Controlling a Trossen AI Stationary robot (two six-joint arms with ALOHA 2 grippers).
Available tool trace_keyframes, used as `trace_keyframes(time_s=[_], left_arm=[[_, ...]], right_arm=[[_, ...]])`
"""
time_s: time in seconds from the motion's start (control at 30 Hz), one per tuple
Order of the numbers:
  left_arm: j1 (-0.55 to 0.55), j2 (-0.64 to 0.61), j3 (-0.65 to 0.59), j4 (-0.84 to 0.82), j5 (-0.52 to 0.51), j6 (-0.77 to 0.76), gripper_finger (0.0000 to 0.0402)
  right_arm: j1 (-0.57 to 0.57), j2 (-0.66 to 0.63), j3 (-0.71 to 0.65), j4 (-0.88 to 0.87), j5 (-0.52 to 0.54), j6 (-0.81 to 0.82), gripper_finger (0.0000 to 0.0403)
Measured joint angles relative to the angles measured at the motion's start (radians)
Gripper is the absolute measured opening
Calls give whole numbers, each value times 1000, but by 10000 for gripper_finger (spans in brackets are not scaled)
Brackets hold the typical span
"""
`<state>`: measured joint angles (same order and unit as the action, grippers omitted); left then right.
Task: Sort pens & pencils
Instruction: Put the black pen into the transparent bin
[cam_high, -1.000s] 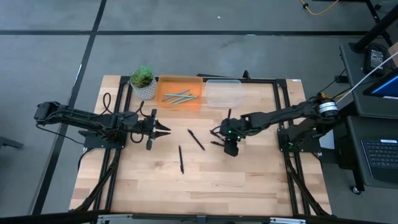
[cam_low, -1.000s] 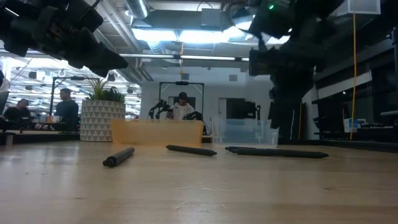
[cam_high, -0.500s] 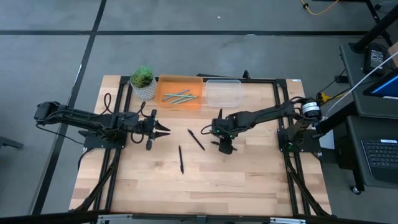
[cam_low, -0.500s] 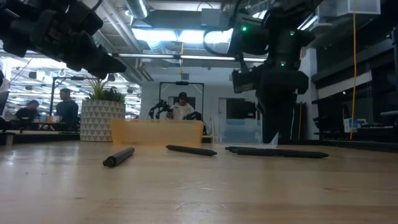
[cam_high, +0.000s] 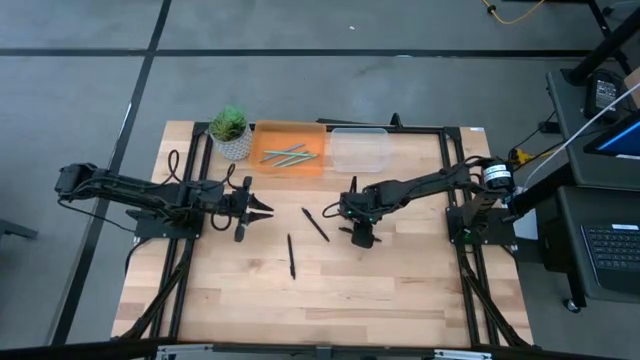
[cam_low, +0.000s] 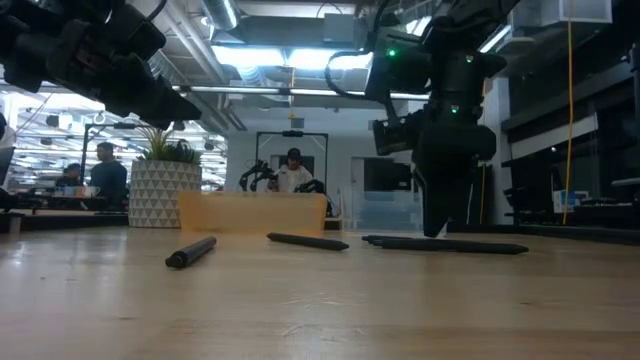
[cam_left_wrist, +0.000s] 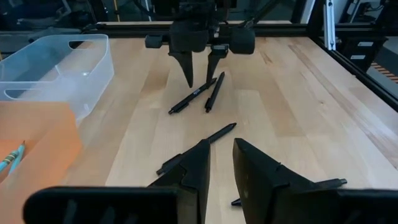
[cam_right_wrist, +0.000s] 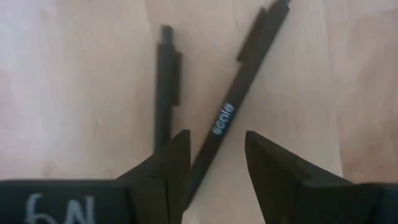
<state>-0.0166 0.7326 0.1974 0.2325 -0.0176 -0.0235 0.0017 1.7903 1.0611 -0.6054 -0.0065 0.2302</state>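
Observation:
Two black pens lie side by side on the wooden table; one bears white lettering (cam_right_wrist: 225, 117), the other (cam_right_wrist: 164, 87) is next to it. My right gripper (cam_right_wrist: 216, 142) points down over them, open, with the lettered pen between its fingers and no contact showing. The left wrist view shows that gripper (cam_left_wrist: 199, 79) above the pair (cam_left_wrist: 194, 98). Two more black pens (cam_high: 316, 224) (cam_high: 291, 256) lie flat toward the table's middle. My left gripper (cam_high: 256, 208) hovers open at the table's left. Light blue-grey pencils (cam_high: 286, 154) lie in the orange tray (cam_high: 262, 135).
A clear plastic bin (cam_high: 358, 148) stands beside the orange tray at the far edge, with a potted plant (cam_high: 230, 130) to the tray's left. A black frame borders the table (cam_high: 400, 290). Bare wood lies toward the near edge. People show in the room behind.
My right gripper has moved toward the table's left and come down, fingers pointing down, until it stands over the two black pens. The pens have stayed where they were.

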Motion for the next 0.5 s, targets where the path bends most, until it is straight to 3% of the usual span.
trace_keyframes(time_s=[0.5], left_arm=[[0,0,0,-15,0,0,64]], right_arm=[[0,73,5,1,24,24,153]])
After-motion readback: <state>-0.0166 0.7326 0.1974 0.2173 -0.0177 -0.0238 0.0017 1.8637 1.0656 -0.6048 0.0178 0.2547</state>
